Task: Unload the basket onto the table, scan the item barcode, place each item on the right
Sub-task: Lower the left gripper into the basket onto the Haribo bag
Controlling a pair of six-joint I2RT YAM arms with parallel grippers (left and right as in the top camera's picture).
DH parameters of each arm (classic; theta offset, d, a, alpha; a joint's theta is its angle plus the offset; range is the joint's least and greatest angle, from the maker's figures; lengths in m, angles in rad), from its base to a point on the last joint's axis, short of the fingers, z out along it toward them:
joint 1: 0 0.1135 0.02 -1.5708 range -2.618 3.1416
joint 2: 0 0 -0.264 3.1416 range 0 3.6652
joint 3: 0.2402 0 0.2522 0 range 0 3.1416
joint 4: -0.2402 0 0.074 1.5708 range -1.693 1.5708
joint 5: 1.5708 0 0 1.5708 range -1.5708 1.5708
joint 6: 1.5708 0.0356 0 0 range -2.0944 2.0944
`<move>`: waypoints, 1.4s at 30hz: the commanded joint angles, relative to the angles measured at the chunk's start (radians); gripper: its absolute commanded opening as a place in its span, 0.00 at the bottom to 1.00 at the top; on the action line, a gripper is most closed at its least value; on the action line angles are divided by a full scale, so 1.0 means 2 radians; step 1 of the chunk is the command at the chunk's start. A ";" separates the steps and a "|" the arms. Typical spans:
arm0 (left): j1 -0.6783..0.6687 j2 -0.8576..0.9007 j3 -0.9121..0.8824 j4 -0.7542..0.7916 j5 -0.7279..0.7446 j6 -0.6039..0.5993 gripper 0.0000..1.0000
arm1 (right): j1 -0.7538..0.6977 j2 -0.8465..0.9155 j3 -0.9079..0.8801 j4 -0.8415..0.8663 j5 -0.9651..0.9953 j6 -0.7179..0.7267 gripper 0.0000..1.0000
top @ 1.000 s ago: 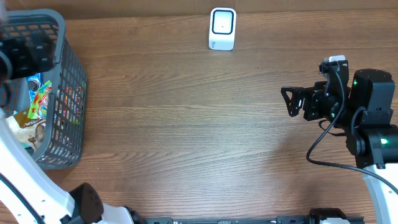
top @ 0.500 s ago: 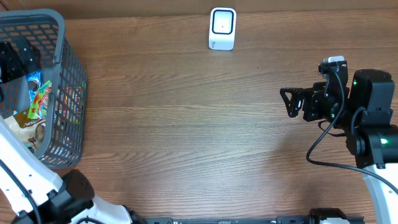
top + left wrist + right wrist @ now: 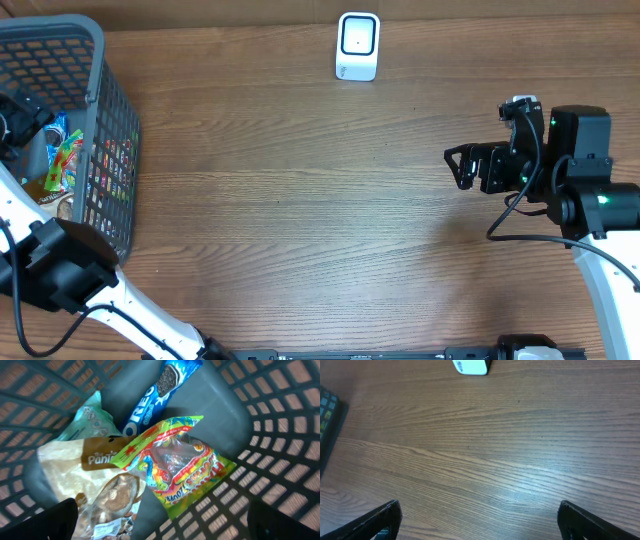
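Several snack packs lie in the grey basket at the table's left: a green gummy-worm bag, a blue Oreo pack, a tan bread bag and a teal bag. My left gripper hangs open above them inside the basket, holding nothing. In the overhead view the left gripper shows at the frame's left edge. The white scanner stands at the back middle of the table. My right gripper stands open over bare wood at the right, pointing left.
The basket's mesh walls surround the left gripper on all sides. In the right wrist view the scanner is at the top edge and the basket at the far left. Wooden tabletop lies between them.
The left arm has swung over the basket and its gripper has come down towards the packs. The right gripper has come down slightly. Both stay open.
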 commanded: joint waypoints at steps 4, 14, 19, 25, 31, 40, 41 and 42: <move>-0.014 0.047 0.003 0.004 -0.014 -0.066 1.00 | 0.004 0.003 0.014 0.000 -0.005 0.000 1.00; -0.040 0.122 0.002 0.009 -0.059 -0.091 1.00 | 0.004 0.003 0.014 -0.011 -0.005 0.000 1.00; -0.049 0.149 0.002 0.021 -0.059 -0.094 1.00 | 0.004 0.003 0.014 -0.017 -0.005 0.000 1.00; -0.056 0.172 0.000 0.037 -0.068 -0.103 1.00 | 0.004 0.003 0.014 -0.022 -0.005 0.019 1.00; -0.056 0.183 0.000 0.053 -0.068 -0.109 1.00 | 0.004 0.003 0.014 -0.023 -0.009 0.034 1.00; -0.056 0.166 0.002 0.032 -0.035 -0.119 1.00 | 0.004 0.003 0.014 -0.023 -0.009 0.064 1.00; -0.056 0.158 0.002 0.030 -0.034 -0.117 1.00 | 0.004 0.003 0.014 -0.023 -0.009 0.064 1.00; -0.056 0.147 0.002 0.028 -0.032 -0.117 1.00 | 0.004 0.003 0.014 -0.024 -0.009 0.064 1.00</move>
